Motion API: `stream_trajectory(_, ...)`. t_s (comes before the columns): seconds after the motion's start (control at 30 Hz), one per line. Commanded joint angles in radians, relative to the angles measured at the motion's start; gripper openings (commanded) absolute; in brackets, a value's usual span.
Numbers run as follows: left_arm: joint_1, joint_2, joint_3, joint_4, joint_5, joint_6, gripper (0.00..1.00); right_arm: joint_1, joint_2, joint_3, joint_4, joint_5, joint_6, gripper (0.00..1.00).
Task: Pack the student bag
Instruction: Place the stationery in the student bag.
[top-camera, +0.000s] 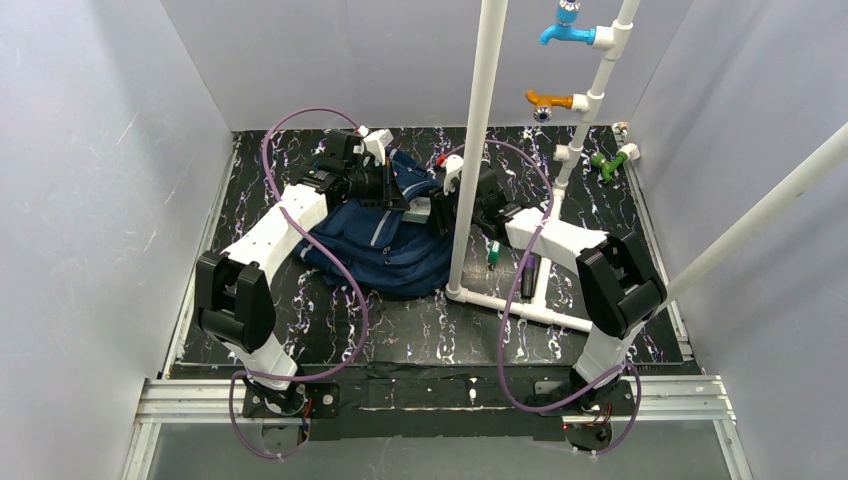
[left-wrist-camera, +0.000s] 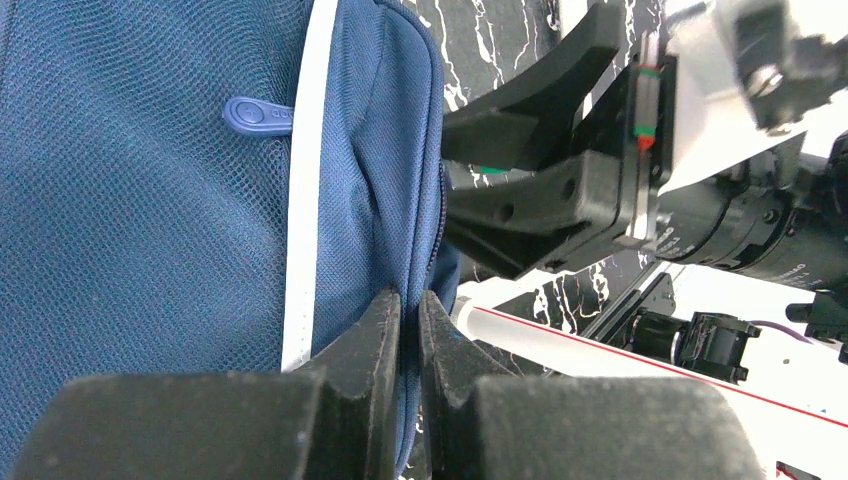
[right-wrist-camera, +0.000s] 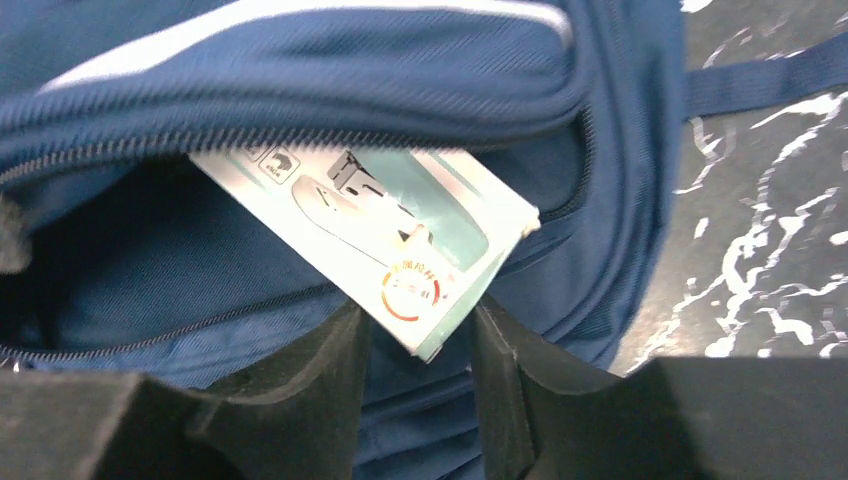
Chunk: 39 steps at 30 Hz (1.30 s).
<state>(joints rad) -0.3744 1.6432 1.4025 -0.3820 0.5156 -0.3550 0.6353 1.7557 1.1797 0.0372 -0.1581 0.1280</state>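
The student bag (top-camera: 385, 250), navy with a pale stripe, lies on the dark marbled table between both arms. My left gripper (left-wrist-camera: 410, 300) is shut on a fold of the student bag (left-wrist-camera: 150, 250) at its zip edge and holds the mouth up. In the top view the left gripper (top-camera: 385, 185) sits at the bag's far side. A flat white and teal box (right-wrist-camera: 390, 240) pokes halfway out of the student bag (right-wrist-camera: 300, 70) through the open zip. My right gripper (right-wrist-camera: 420, 315) has the box's near corner between its fingers, both touching its edges. The right gripper (top-camera: 440, 205) faces the left one closely.
A white pipe frame (top-camera: 478, 150) rises right of the bag, with blue (top-camera: 567, 32), orange (top-camera: 548, 100) and green (top-camera: 605, 163) taps. A green-tipped pen (top-camera: 493, 255) and a dark object (top-camera: 528, 275) lie by the frame's base. Grey walls enclose the table.
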Motion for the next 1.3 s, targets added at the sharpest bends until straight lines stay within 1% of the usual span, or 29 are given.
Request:
stream_trajectory(0.0, -0.019, -0.091, 0.032, 0.020, 0.117, -0.013, 0.00, -0.004, -0.006, 0.032, 0.172, 0.151, 0.015, 0.47)
stream_trajectory(0.07, -0.018, -0.092, 0.031, 0.021, 0.119, -0.015, 0.00, -0.010, 0.015, 0.049, 0.195, 0.181, 0.015, 0.47)
stream_trajectory(0.13, -0.018, -0.093, 0.032, 0.024, 0.124, -0.018, 0.00, -0.015, 0.029, 0.045, 0.241, 0.167, 0.014, 0.51)
stream_trajectory(0.17, -0.019, -0.093, 0.031, 0.026, 0.123, -0.019, 0.00, -0.015, 0.033, 0.042, 0.254, 0.167, 0.004, 0.57)
stream_trajectory(0.2, -0.020, -0.094, 0.031, 0.026, 0.121, -0.019, 0.00, -0.017, 0.035, 0.030, 0.288, 0.126, -0.010, 0.61)
stream_trajectory(0.23, -0.019, -0.092, 0.031, 0.026, 0.122, -0.019, 0.00, -0.018, 0.040, 0.025, 0.314, 0.103, -0.029, 0.63)
stream_trajectory(0.27, -0.019, -0.091, 0.032, 0.027, 0.124, -0.019, 0.00, -0.017, 0.047, 0.024, 0.334, 0.076, -0.064, 0.63)
stream_trajectory(0.37, -0.020, -0.086, 0.033, 0.028, 0.126, -0.022, 0.00, -0.031, 0.072, 0.004, 0.421, 0.017, -0.163, 0.57)
stream_trajectory(0.4, -0.018, -0.082, 0.035, 0.029, 0.128, -0.022, 0.00, -0.046, 0.087, 0.004, 0.445, -0.042, -0.169, 0.55)
stream_trajectory(0.43, -0.018, -0.080, 0.037, 0.029, 0.133, -0.024, 0.00, -0.061, 0.104, 0.018, 0.444, -0.102, -0.177, 0.50)
stream_trajectory(0.47, -0.019, -0.081, 0.039, 0.028, 0.132, -0.023, 0.00, -0.070, 0.106, 0.023, 0.432, -0.149, -0.193, 0.47)
stream_trajectory(0.53, -0.018, -0.087, 0.039, 0.021, 0.123, -0.013, 0.00, -0.079, 0.093, -0.015, 0.471, -0.234, -0.236, 0.46)
stream_trajectory(0.63, -0.019, -0.084, 0.042, 0.016, 0.116, -0.004, 0.00, -0.080, 0.076, -0.047, 0.498, -0.359, -0.290, 0.49)
stream_trajectory(0.67, -0.020, -0.077, 0.044, 0.020, 0.121, -0.011, 0.00, -0.079, 0.079, -0.049, 0.547, -0.375, -0.239, 0.50)
stream_trajectory(0.7, -0.019, -0.082, 0.027, 0.040, 0.122, -0.023, 0.00, -0.086, 0.087, -0.136, 0.839, -0.283, 0.006, 0.50)
stream_trajectory(0.73, -0.019, -0.088, 0.020, 0.045, 0.121, -0.028, 0.00, -0.086, 0.129, -0.150, 0.994, -0.263, 0.144, 0.49)
stream_trajectory(0.77, -0.019, -0.093, 0.014, 0.045, 0.127, -0.030, 0.00, -0.087, 0.176, -0.130, 1.081, -0.256, 0.223, 0.50)
stream_trajectory(0.8, -0.019, -0.096, 0.010, 0.044, 0.127, -0.029, 0.00, -0.091, 0.204, -0.111, 1.105, -0.245, 0.260, 0.52)
stream_trajectory(0.83, -0.019, -0.103, 0.004, 0.043, 0.117, -0.029, 0.00, -0.101, 0.236, -0.068, 1.056, -0.229, 0.295, 0.55)
stream_trajectory(0.87, -0.019, -0.102, 0.004, 0.043, 0.113, -0.027, 0.00, -0.108, 0.213, -0.034, 0.887, -0.176, 0.281, 0.59)
stream_trajectory(0.9, -0.019, -0.099, 0.002, 0.044, 0.106, -0.027, 0.00, -0.112, 0.181, -0.025, 0.763, -0.153, 0.252, 0.60)
stream_trajectory(0.93, -0.019, -0.099, -0.007, 0.059, 0.096, -0.033, 0.00, -0.113, 0.115, -0.065, 0.635, -0.117, 0.202, 0.67)
stream_trajectory(0.97, -0.017, -0.101, -0.017, 0.075, 0.080, -0.044, 0.00, -0.114, 0.070, -0.114, 0.584, -0.072, 0.174, 0.73)
stream_trajectory(1.07, -0.016, -0.103, -0.024, 0.101, 0.064, -0.065, 0.00, -0.118, 0.006, -0.138, 0.498, -0.032, 0.154, 0.80)
stream_trajectory(1.13, -0.012, -0.104, -0.021, 0.111, 0.056, -0.078, 0.00, -0.120, -0.018, -0.115, 0.408, -0.032, 0.142, 0.81)
stream_trajectory(1.27, -0.005, -0.109, -0.008, 0.111, 0.044, -0.083, 0.00, -0.120, -0.093, -0.082, 0.248, 0.013, 0.137, 0.88)
